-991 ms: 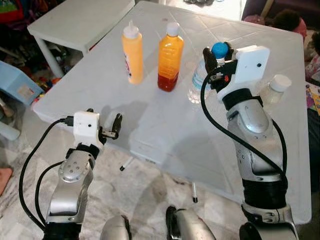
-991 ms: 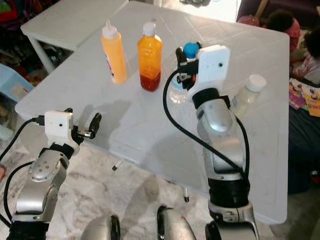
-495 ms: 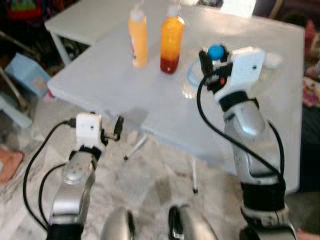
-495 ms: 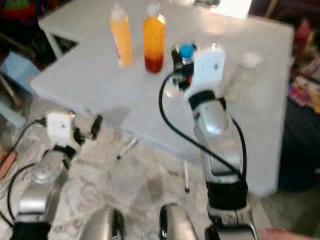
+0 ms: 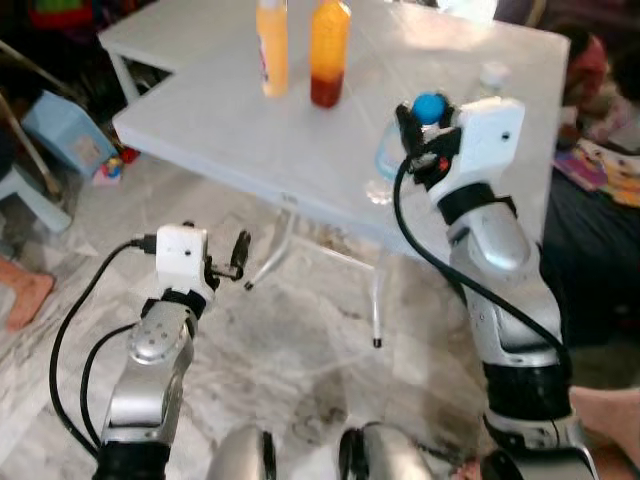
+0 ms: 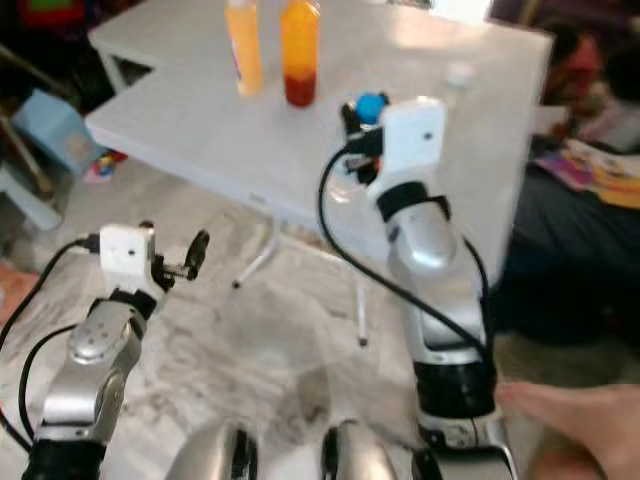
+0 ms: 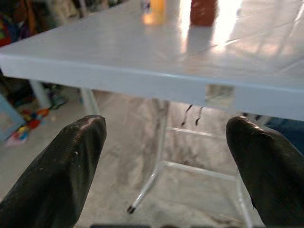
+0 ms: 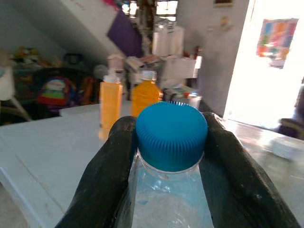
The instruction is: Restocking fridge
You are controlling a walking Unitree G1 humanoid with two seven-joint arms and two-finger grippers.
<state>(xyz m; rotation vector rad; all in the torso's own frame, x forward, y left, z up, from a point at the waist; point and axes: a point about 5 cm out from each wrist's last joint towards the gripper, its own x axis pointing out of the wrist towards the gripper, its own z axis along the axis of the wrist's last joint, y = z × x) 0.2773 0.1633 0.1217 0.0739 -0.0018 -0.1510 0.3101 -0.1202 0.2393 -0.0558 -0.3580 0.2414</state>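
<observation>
Right gripper (image 5: 418, 123) clenched on neck of water bottle (image 5: 388, 160) under blue cap (image 8: 171, 135), bottle held up at near edge of white table (image 5: 230, 120). Left gripper (image 5: 238, 256) released, fingers spread, low over marble floor (image 5: 300, 340), facing table edge. Yellow squeeze bottle (image 5: 272, 47) and orange juice bottle (image 5: 329, 53) stand side by side on table's far part. Metal table legs (image 5: 378, 305) beneath. Blue stool (image 5: 66, 145) at robot's left

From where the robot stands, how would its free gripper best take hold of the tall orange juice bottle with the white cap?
Probably by the straight body of the orange juice bottle, coming level from the near table edge: it stands upright, and the yellow squeeze bottle crowds its left side. The left gripper is open and low, so it must rise first.
</observation>
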